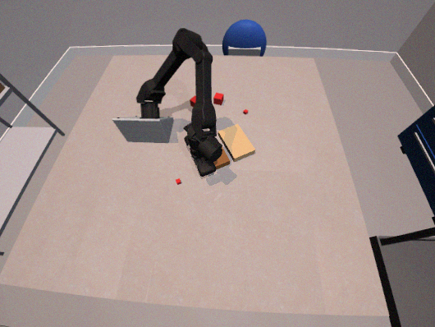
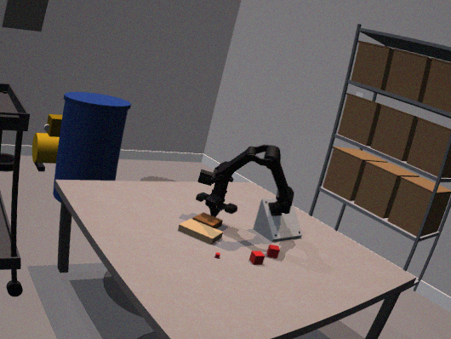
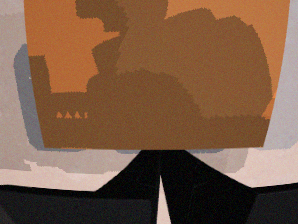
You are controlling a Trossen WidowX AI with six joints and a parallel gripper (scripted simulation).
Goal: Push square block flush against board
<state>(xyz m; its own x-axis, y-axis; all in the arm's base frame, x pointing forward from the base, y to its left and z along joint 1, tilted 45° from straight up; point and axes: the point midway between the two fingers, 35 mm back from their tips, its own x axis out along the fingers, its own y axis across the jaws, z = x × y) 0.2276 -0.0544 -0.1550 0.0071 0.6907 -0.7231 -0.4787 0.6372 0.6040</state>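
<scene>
I observed the end effector in the closed state, its fingertips together and nothing gripped between them. The fingers pointed down to the desk, at the near side of the square block. In my wrist view the fingertips met the lower edge of that side, near its middle; I could not tell whether they pressed on it. The block lay flat, directly ahead of the end effector, and the shadow of the arm fell across its top face.

The board lay flat beyond the block as seen from the end effector, its long side facing the block. In my top view a narrow strip of desk separated the two parts, so full side contact was not established. I could not confirm that any edges were even.

Two red cubes were positioned well apart from the end effector, on the side toward the grey wedge mount. One smaller red cube was located behind the end effector, opposite the board
</scene>
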